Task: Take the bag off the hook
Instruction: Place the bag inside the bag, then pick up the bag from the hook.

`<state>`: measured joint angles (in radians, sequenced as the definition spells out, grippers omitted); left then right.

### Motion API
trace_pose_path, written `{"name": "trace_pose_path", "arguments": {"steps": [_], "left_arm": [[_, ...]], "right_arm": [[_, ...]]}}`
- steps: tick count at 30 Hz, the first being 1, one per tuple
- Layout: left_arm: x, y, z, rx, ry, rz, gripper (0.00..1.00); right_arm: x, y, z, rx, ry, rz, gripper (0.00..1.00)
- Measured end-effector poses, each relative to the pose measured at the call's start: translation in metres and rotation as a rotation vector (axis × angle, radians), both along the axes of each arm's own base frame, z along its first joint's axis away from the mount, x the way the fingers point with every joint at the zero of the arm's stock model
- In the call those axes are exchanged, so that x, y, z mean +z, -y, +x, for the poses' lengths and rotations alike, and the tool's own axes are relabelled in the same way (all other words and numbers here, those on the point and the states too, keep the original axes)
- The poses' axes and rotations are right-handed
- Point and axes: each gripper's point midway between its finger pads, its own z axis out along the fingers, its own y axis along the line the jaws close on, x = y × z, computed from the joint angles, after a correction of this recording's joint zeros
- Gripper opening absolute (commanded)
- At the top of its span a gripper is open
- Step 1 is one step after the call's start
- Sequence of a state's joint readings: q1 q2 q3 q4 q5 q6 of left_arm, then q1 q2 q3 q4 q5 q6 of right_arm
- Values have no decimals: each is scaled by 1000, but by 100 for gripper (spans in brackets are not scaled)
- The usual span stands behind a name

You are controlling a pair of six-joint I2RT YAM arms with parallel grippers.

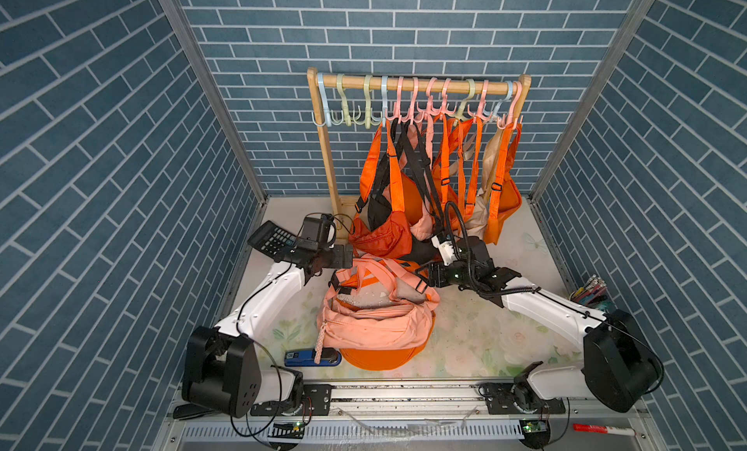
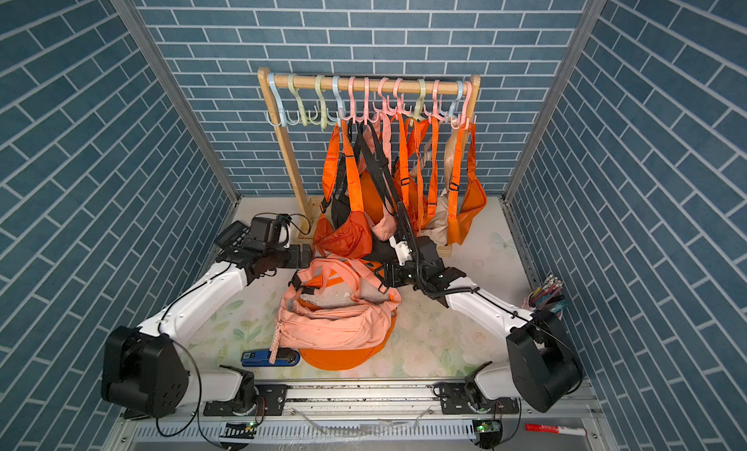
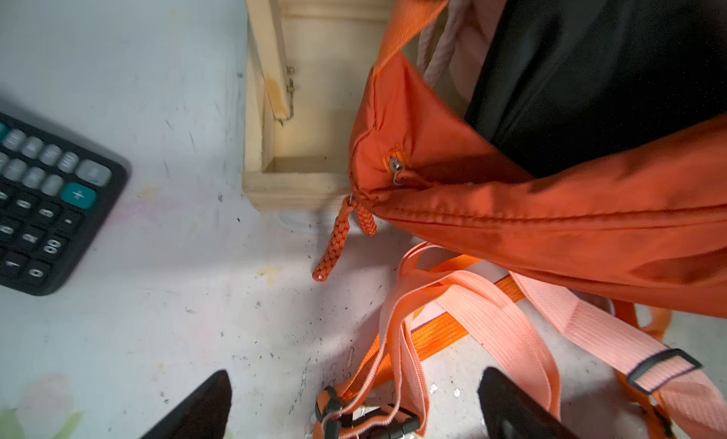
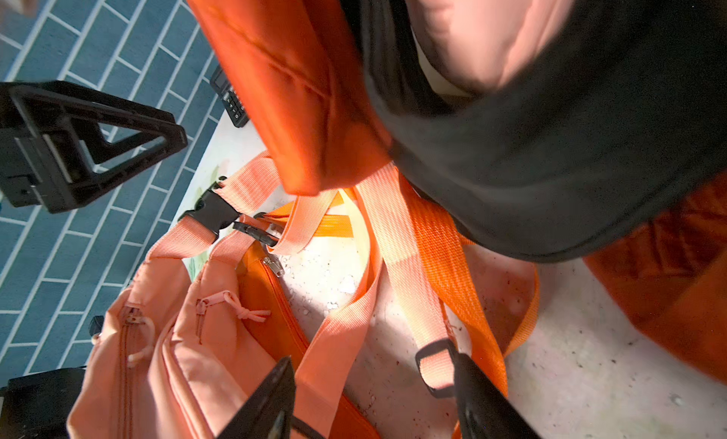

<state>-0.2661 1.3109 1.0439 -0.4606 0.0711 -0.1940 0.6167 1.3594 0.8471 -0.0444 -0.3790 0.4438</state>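
A pink bag [image 1: 376, 323] [image 2: 331, 323] lies on the table on top of an orange bag [image 1: 380, 358], off the pastel hooks [image 1: 404, 105] of the wooden rack [image 1: 416, 87]. Several orange, black and beige bags hang from the hooks. My left gripper [image 1: 342, 255] [image 3: 356, 374] is open by the left end of the pink strap [image 3: 472, 299], with the strap's buckle [image 3: 366, 417] loose between its fingers. My right gripper [image 1: 422, 273] [image 4: 373, 358] is open over the strap's right end [image 4: 334, 350], which lies slack between its fingers.
A hanging orange bag [image 1: 380, 234] [image 3: 550, 228] and a black one [image 3: 609, 83] dangle just behind both grippers. A calculator [image 1: 271, 238] [image 3: 47, 205] leans at the left wall. A blue stapler [image 1: 311, 358], a pen cup [image 1: 592, 293] and the rack's base [image 3: 295, 189] are nearby.
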Motion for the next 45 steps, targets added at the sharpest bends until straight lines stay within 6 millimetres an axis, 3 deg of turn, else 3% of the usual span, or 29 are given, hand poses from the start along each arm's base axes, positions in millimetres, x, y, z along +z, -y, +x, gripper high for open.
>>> {"name": "trace_pose_path", "arguments": {"steps": [6, 10, 15, 21, 33, 45], "left_arm": [[74, 3, -13, -27, 183, -32, 99], [104, 14, -34, -74, 274, -71, 99], [110, 20, -56, -104, 336, -99, 99], [104, 12, -62, -77, 355, -90, 99], [110, 7, -61, -49, 388, -85, 99], [113, 9, -58, -73, 398, -102, 99]], "right_arm": [[41, -9, 0, 30, 46, -10, 64], [77, -15, 1, 45, 88, -7, 66], [129, -18, 7, 46, 161, 12, 68], [175, -32, 31, 30, 222, 34, 67], [191, -70, 90, 10, 234, -1, 65], [200, -92, 123, 15, 254, 1, 59]]}}
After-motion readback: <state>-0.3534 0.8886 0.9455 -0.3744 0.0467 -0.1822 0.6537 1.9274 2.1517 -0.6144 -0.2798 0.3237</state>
